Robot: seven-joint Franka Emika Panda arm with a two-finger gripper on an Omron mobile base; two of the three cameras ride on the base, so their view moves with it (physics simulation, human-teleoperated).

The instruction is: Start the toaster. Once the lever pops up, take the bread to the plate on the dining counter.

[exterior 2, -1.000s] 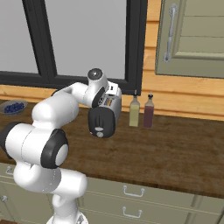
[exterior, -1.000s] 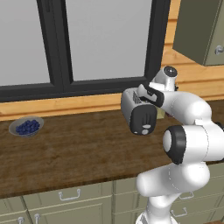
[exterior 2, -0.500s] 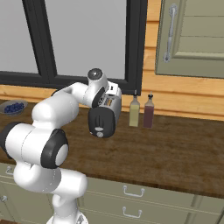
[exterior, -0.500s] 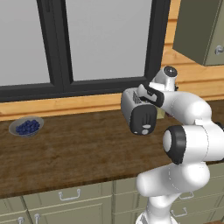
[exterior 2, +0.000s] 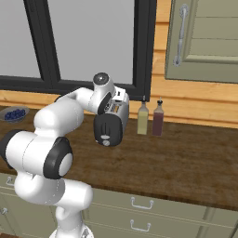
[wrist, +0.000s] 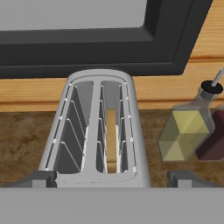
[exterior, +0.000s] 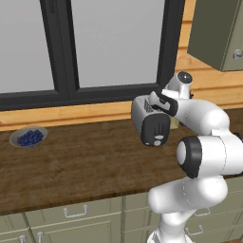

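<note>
My gripper (wrist: 112,178) hangs just above the near end of the toaster (wrist: 98,131), and my fingers (wrist: 37,178) stand wide apart, one off each side of its body, holding nothing. The toaster sits on the dark wood-grain counter (exterior: 76,163) below the window, its dark end panel facing the room. The bread (wrist: 111,139) stands on edge deep in the right-hand slot. A bottle of yellow oil (wrist: 183,131) and a dark red bottle (exterior 2: 158,118) stand just beside the toaster; a grey bowl of blueberries (exterior: 28,137) lies well apart.
</note>
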